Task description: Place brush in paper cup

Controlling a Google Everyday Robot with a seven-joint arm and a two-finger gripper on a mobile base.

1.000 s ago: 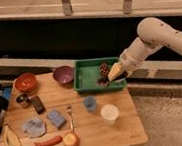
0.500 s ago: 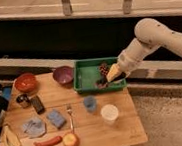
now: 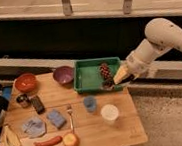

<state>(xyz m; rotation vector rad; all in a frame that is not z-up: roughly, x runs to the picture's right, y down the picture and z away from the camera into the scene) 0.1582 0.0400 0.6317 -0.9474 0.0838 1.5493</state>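
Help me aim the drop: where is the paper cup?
The paper cup stands near the table's front right, just right of the blue cup; the claw hangs over the green tray's right end.

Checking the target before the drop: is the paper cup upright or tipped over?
Upright: the paper cup stands on the table with its round rim facing up. The pincer is over the green tray's right edge.

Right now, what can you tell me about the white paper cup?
The paper cup is plain, round and cream-white, looks like paper, and stands upright with its open mouth up on the wooden table, near the front right. The blue cup stands just left and behind, apart from it. Nothing touches it but the table. The gripper is away at the green tray.
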